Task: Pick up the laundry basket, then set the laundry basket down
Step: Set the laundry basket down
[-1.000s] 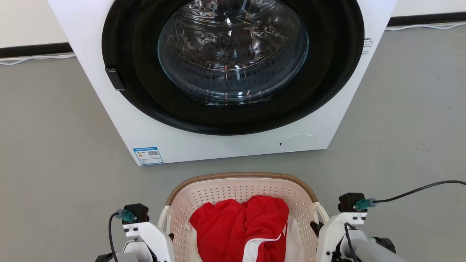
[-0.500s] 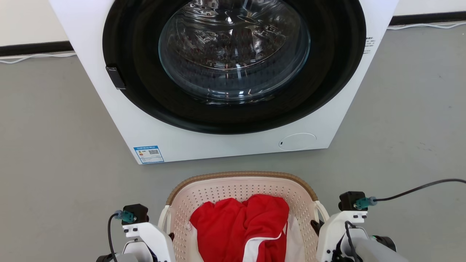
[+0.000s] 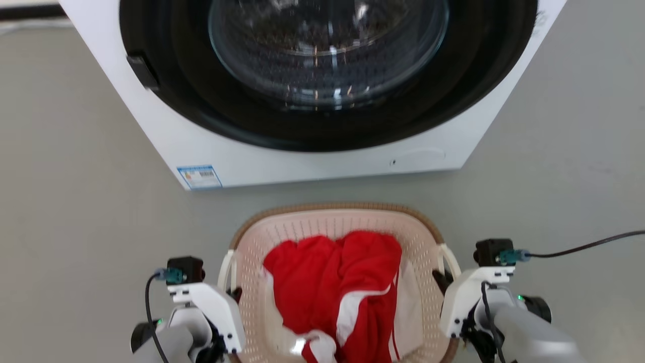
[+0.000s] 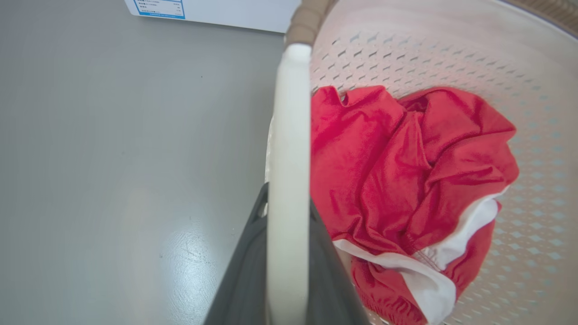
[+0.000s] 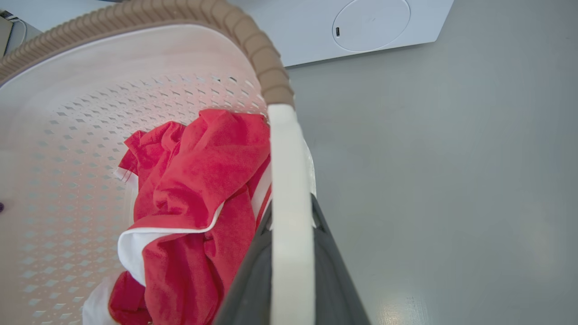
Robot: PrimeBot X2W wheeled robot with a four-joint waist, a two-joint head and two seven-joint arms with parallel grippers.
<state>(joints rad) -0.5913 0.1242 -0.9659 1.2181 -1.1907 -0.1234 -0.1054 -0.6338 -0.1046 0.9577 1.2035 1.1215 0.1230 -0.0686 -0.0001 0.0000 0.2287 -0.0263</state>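
The laundry basket is cream and perforated, with a brown woven-look rim, and sits low in the head view in front of the washer. A red and white garment lies inside it. My left gripper is shut on the basket's left white handle, which runs between the dark fingers. My right gripper is shut on the right white handle, also between its fingers. The basket wall and the garment show in the wrist views. Whether the basket touches the floor I cannot tell.
A white front-loading washer with a dark round door stands just beyond the basket. Grey floor spreads out on both sides. A black cable trails from my right wrist off to the right.
The whole head view has shifted and blurred, so the camera moved: washer and basket sit higher and larger in the picture. Both grippers keep their hold on the handles.
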